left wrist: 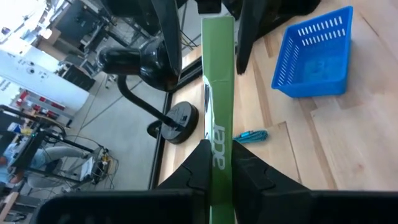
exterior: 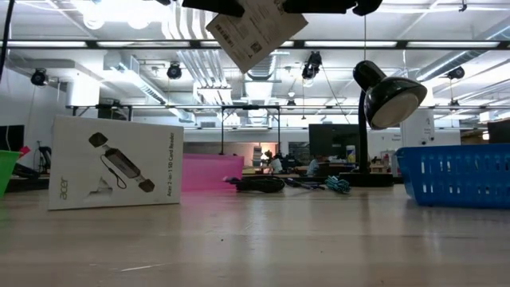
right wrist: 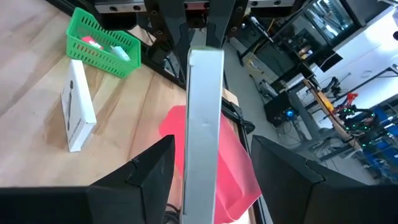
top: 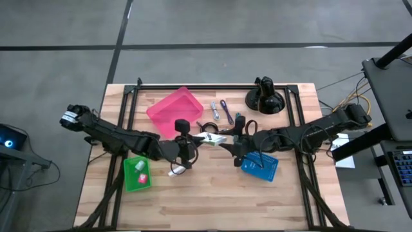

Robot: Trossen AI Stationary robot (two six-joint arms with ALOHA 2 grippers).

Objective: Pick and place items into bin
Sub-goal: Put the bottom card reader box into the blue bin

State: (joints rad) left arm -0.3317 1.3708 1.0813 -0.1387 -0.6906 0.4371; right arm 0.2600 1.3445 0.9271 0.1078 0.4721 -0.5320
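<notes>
1. Three bins on the tabletop [top: 193, 200]: one pink bin [top: 174, 107], one green bin [top: 136, 174], one blue bin [top: 260, 166].
2. Two white boxes: one held box [top: 211, 138] up between the arms, one standing box [exterior: 116, 163].
3. One black coiled cable [exterior: 259, 183].
4. One black desk lamp [top: 265, 98].
5. Two claws: left claw [top: 193, 140], right claw [top: 226, 143].

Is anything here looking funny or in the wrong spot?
Yes. A white-and-green box hangs tilted in the air above the table's middle, pinched by the left gripper, while the right gripper sits open around its other end. Another white box stands on edge outside any bin.
</notes>
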